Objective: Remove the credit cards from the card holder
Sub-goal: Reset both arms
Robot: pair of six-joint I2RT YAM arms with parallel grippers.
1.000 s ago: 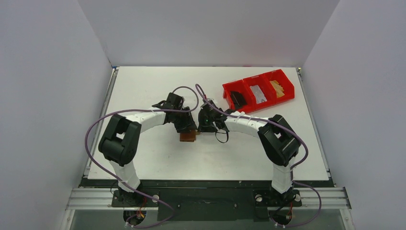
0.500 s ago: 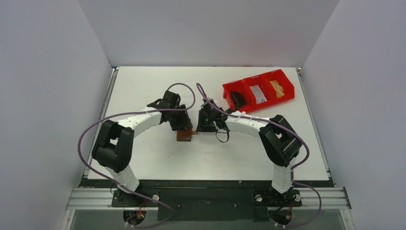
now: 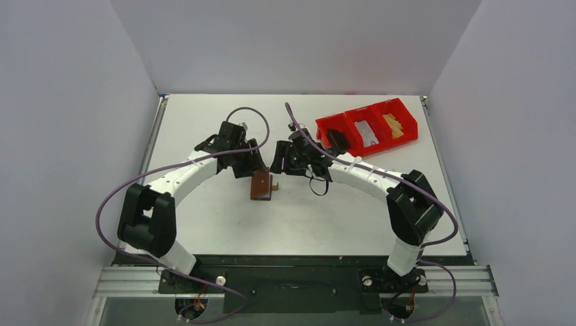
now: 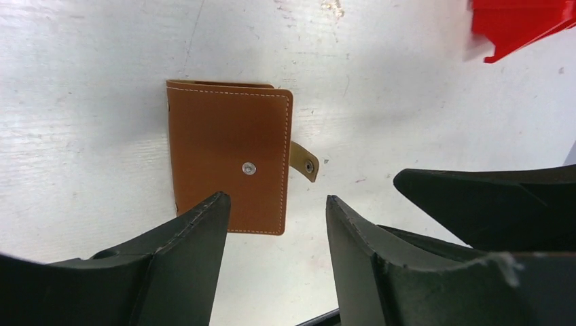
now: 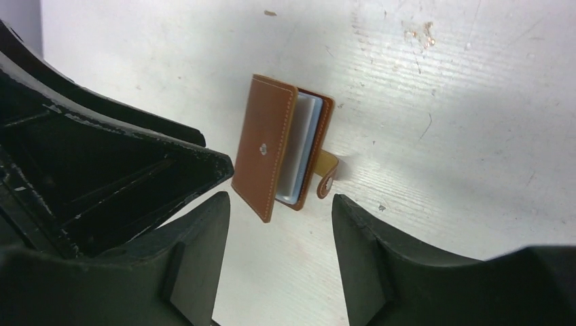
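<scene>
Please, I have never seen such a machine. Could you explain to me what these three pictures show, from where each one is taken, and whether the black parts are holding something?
These are two robot arms, left and right, bolted at the near edge of a white table. The wide picture comes from a fixed camera above and behind them. The other two come from small cameras on the wrists, so the black shapes at the bottom are each arm's own pincer: the left pincer and the right pincer. Both are open and hold nothing. Below them a brown leather card holder lies flat on the table, folded, with its closing tab undone; the right wrist picture shows pale pockets inside. A red bin with three compartments stands at the far right.
</scene>
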